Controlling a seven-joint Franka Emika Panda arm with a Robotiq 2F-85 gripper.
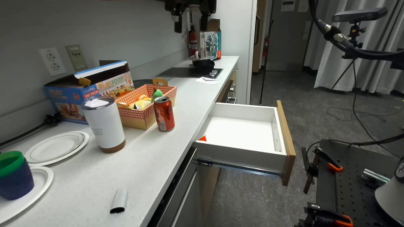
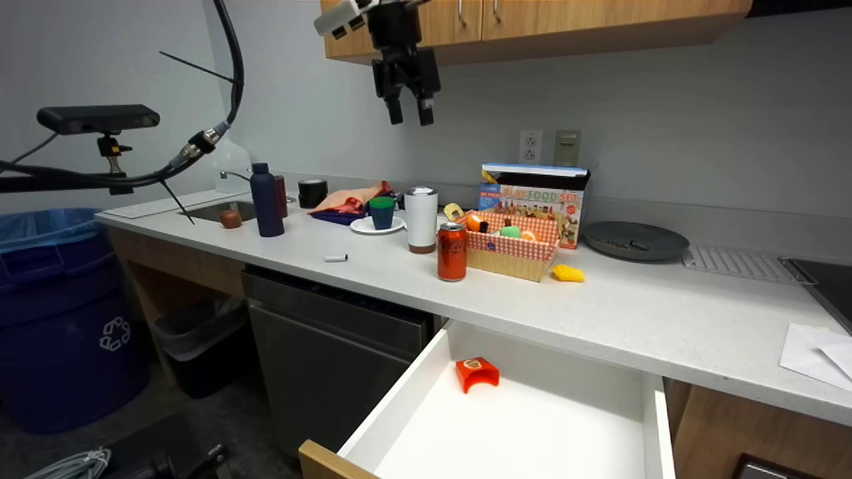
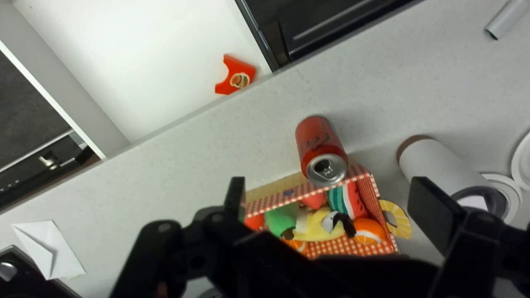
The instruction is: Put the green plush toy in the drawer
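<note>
The green plush toy [image 1: 157,94] lies in the checkered basket [image 1: 135,118] among other soft play food, near the basket's end. It also shows in an exterior view [image 2: 510,231] and in the wrist view [image 3: 282,219], where a finger partly covers that side of the basket. The drawer [image 1: 243,126] is pulled out below the counter edge, and it shows in an exterior view [image 2: 552,432] and the wrist view [image 3: 136,49]. My gripper [image 1: 191,26] is open and empty, high above the counter; it also shows in an exterior view [image 2: 411,114] and the wrist view [image 3: 333,207].
A red can [image 2: 452,251] stands close in front of the basket, beside a white tumbler [image 2: 421,219]. A play food box [image 2: 532,199] stands behind. A red toy piece [image 2: 476,372] lies in the drawer. A yellow item [image 2: 568,273] lies beside the basket.
</note>
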